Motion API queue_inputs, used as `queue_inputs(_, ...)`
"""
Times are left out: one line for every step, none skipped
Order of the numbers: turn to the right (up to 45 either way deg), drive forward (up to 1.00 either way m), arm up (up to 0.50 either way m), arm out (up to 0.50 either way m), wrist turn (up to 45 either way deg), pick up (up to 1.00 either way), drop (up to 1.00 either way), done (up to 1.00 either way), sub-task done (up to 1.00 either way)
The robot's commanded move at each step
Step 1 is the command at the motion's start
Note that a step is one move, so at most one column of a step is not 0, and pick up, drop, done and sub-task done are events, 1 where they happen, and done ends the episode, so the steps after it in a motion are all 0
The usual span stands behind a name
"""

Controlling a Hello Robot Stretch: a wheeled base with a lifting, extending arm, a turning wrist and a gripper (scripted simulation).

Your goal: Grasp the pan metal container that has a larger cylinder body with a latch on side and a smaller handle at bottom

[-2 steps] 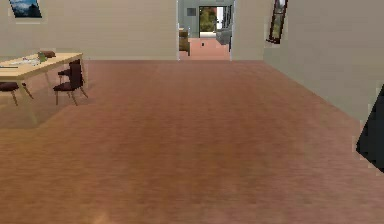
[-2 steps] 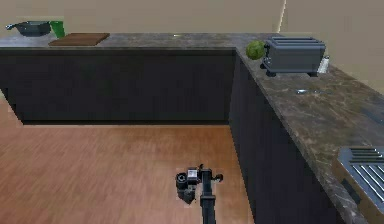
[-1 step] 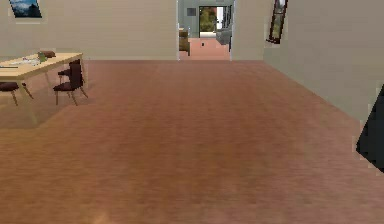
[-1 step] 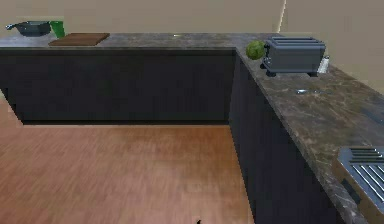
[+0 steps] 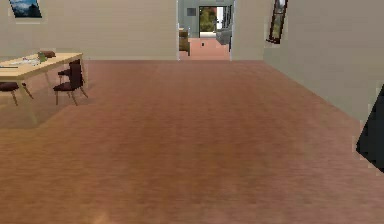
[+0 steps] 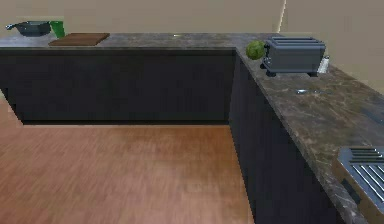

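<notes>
I judge the task barely begun: the pan (image 6: 30,28), a dark shallow vessel with a handle, sits untouched on the dark stone countertop (image 6: 180,41). It is at the far end of the run from the toaster (image 6: 293,55), about as distant from it as that counter allows. Between it and the toaster lie a green cup-like thing (image 6: 57,28), just beside the pan, and a wooden board (image 6: 80,39), both well apart from the toaster. A small green round thing (image 6: 255,48) rests just beside the toaster. From what I have here I cannot tell the arm's pose, nor whether the pincer is apart, together or clamped on anything. What is left, as I read it, is nearly everything: drive along the counter away from the toaster until the arm lines up with the pan, then raise, extend and take it.
</notes>
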Motion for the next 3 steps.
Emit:
queue_inputs(0.0, 0.0, 0.0, 0.0, 0.0, 1.0, 0.0, 0.0, 0.0)
queue_inputs(0.0, 0.0, 0.1, 0.0, 0.0, 0.0, 0.0, 0.0, 0.0)
queue_inputs(0.0, 0.0, 0.0, 0.0, 0.0, 0.0, 0.0, 1.0, 0.0)
